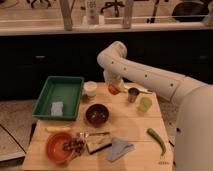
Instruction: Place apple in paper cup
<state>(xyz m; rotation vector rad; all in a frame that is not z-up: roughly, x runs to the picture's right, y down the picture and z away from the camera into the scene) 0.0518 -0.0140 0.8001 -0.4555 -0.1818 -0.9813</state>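
No text, label or number is readable anywhere. The tool (113, 87) grips the apple (114, 90), at one o'clock from the dark bowl (97, 115) on the bench (136, 126).

The paper cup (90, 90), short and cream with a round open rim, stands upright on the surface (135, 125) just right of the green tray (59, 95). The small red-orange apple (113, 90) is further right of the tray, clamped in the tool (114, 88), not in the cup

Matt paper cup (90, 90), shiny metal cup (133, 94)
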